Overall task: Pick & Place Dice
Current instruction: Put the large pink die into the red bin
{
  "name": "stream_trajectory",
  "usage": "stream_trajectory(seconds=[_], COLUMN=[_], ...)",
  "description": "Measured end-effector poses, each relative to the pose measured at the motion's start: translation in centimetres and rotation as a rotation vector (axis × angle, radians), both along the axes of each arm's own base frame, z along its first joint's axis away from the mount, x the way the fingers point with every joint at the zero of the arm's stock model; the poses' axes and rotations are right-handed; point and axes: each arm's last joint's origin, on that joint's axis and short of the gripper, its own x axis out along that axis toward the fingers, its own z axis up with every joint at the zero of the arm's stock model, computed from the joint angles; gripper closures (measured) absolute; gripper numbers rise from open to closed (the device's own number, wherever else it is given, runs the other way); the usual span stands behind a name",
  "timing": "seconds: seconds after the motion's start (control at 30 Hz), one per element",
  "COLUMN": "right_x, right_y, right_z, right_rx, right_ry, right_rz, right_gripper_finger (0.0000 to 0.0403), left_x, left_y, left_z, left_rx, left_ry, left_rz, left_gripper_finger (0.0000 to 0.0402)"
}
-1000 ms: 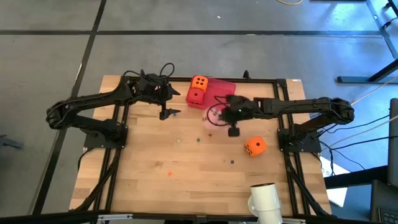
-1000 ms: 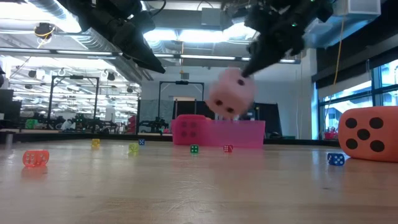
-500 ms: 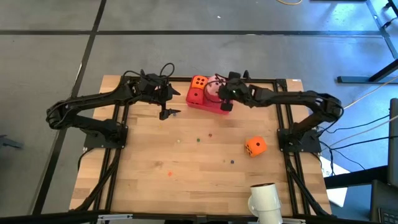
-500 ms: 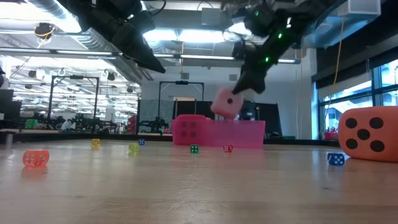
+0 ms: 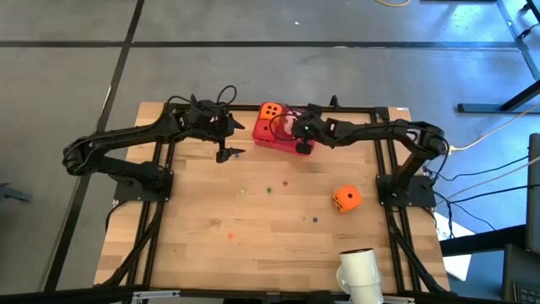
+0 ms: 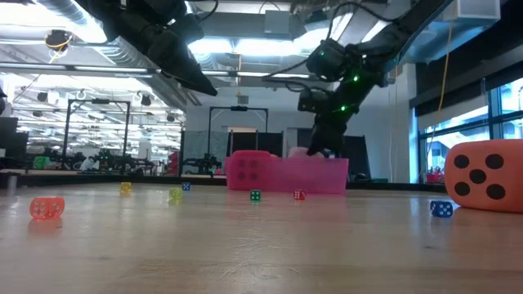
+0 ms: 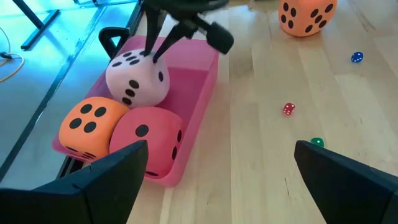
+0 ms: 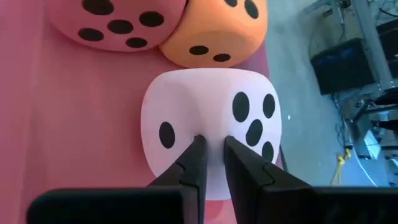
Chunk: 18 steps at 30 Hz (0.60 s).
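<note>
Three dice (image 7: 134, 78) in tray (image 7: 198, 93)

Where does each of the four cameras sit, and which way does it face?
High: overhead, looking down; both arms, right gripper over tray.
Low: tabletop height, level; arms overhead, tray.
Left wrist: past open left gripper at pale pink die.
Right wrist: right gripper pinching that die.
Shared: wrist views, pink die.
</note>
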Motion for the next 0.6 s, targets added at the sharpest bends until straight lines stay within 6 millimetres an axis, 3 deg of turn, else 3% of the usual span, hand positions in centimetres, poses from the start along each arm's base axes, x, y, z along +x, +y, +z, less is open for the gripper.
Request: stream_trajectory(seconds=[0.27,0.6], right_x=[1.1,1.5], right_y=[-0.7,-0.9], right_z=[-0.5,-1.2], right_rx=[-0.082,-0.090], right_ry=[-0.052,-0.067], right_rz=[0.000,0.006], right_gripper_finger=[0.0324,0.0226], left_x=[0.0,0.0], left_y=[0.0,0.0], left_z=[0.0,0.0], left_rx=[-0.004,-0.006], left_ry=[-0.001,-0.001], left_rz=[0.003,0.003], left_gripper_finger=[0.0002,0.0002])
